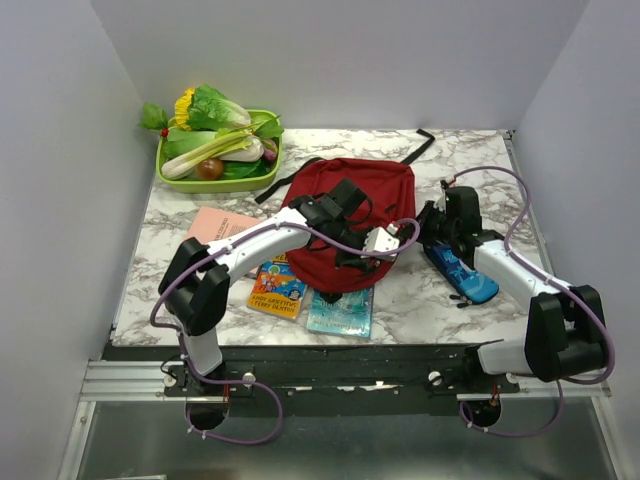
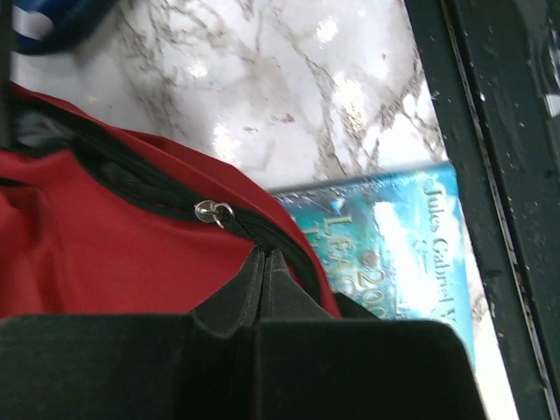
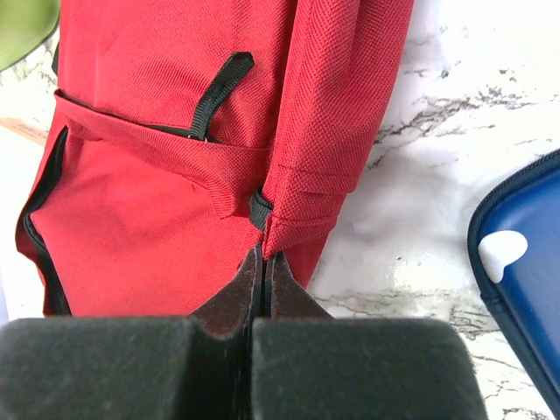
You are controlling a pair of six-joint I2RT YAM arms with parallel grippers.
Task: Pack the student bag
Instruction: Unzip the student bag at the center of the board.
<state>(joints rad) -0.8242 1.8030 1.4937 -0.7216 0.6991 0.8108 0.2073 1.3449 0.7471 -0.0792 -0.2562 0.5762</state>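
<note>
The dark red student bag point(image 1: 350, 205) lies in the middle of the marble table. My left gripper point(image 1: 348, 264) reaches over it and is shut at the black zipper trim on its near edge point(image 2: 265, 255), just past a metal zipper ring point(image 2: 213, 210). My right gripper point(image 1: 430, 225) is at the bag's right side, shut on a fold of its red fabric point(image 3: 265, 255) beside a small black strap loop. The bag's front pocket and a black tab point(image 3: 219, 92) show in the right wrist view.
A teal book point(image 1: 341, 312) point(image 2: 411, 254) lies partly under the bag's near edge. A colourful book point(image 1: 277, 287) and a pink notebook point(image 1: 222, 225) lie to the left. A blue pencil case point(image 1: 462, 272) point(image 3: 525, 262) lies under my right arm. A green tray of vegetables point(image 1: 170, 180) stands at the back left.
</note>
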